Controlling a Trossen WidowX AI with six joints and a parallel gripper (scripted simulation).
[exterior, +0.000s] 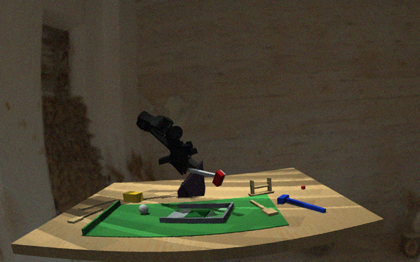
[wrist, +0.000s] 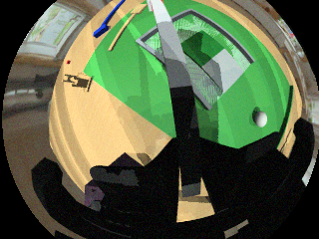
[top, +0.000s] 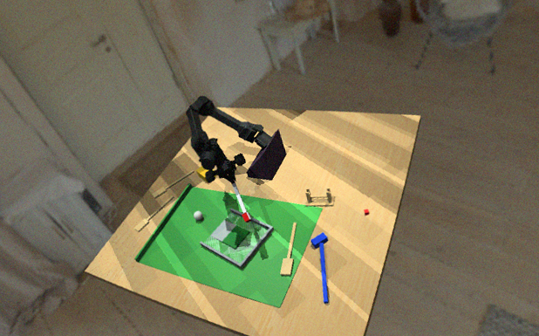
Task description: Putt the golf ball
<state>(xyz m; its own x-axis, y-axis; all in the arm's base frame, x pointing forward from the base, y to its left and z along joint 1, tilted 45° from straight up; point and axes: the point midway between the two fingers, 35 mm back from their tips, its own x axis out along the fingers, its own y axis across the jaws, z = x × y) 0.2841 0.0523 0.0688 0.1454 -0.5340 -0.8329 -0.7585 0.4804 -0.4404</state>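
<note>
My gripper (top: 232,179) (exterior: 185,171) (wrist: 182,140) is shut on the red putter (top: 239,201) (exterior: 218,178) (wrist: 170,62) by its shaft. The putter is off the table, its shaft slanting down and its red head raised above the mat, on the ramp side. The white golf ball (top: 197,215) (exterior: 143,209) (wrist: 260,119) rests on the green mat (top: 178,249) (exterior: 131,227) (wrist: 125,95), beyond the open end of the light grey ramp (top: 220,230) (exterior: 177,214) (wrist: 231,70). The dark green square (top: 236,238) (exterior: 197,214) (wrist: 200,46) adjoins the ramp inside grey walls. The head is barely visible in the wrist view.
A green rail (top: 163,223) (exterior: 102,217) edges the mat near the ball. A wooden paddle (top: 287,266) (exterior: 269,211), a blue putter (top: 322,267) (exterior: 303,205) and a wooden stand (top: 321,203) (exterior: 261,192) are right of the ramp. A yellow block (top: 202,172) (exterior: 132,197) lies behind the mat.
</note>
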